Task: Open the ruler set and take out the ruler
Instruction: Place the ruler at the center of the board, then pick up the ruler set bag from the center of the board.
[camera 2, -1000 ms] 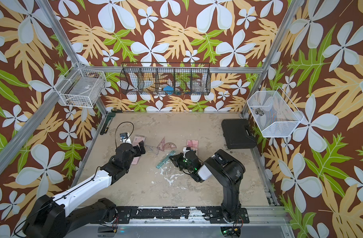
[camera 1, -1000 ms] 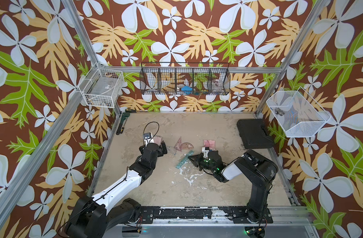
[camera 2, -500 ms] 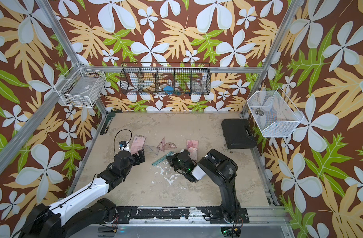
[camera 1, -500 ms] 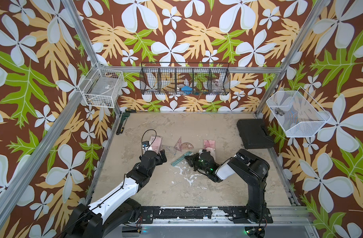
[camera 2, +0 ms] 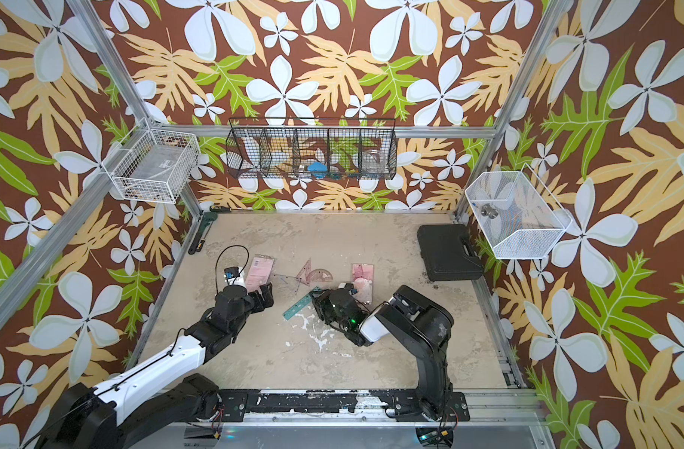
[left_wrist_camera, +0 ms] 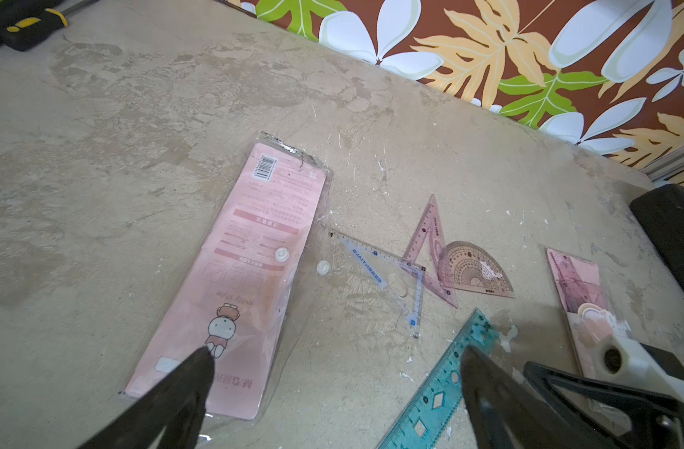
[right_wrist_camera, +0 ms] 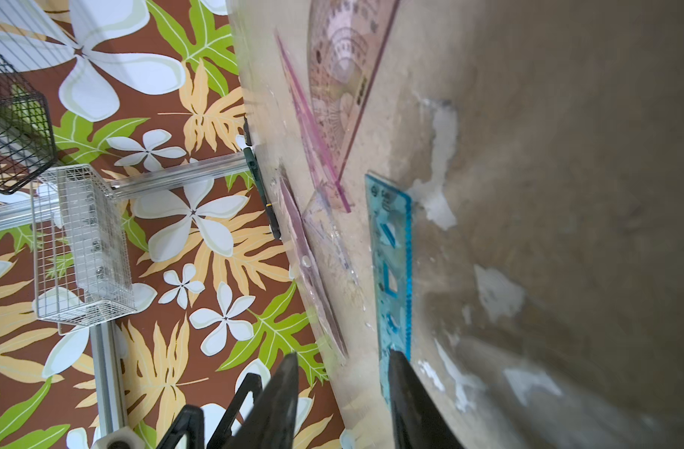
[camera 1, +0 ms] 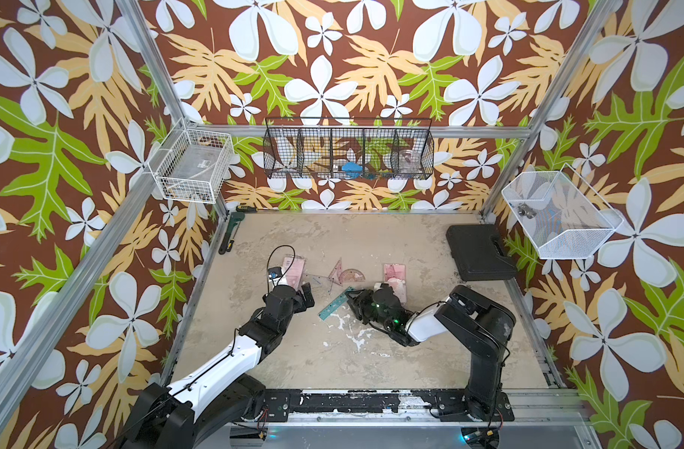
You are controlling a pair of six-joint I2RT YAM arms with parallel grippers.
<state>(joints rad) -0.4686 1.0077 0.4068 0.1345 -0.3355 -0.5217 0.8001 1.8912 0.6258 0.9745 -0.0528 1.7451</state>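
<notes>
My right jaws stand parted, gripping nothing; the teal ruler lies flat mid-way across the bench, its end at one tip. My left jaws gape wide near the pink pouch. Bare room stretches toward the front edge.

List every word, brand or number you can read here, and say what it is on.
"miffy style": pink ruler-set sleeve, upside down in the left wrist view.
"M&G": same sleeve, near one end.
"ESSENTIALS": clear set square.
Too small to read: sleeve's barcode digits and small print; scale numbers on the pink protractor and teal ruler.
</notes>
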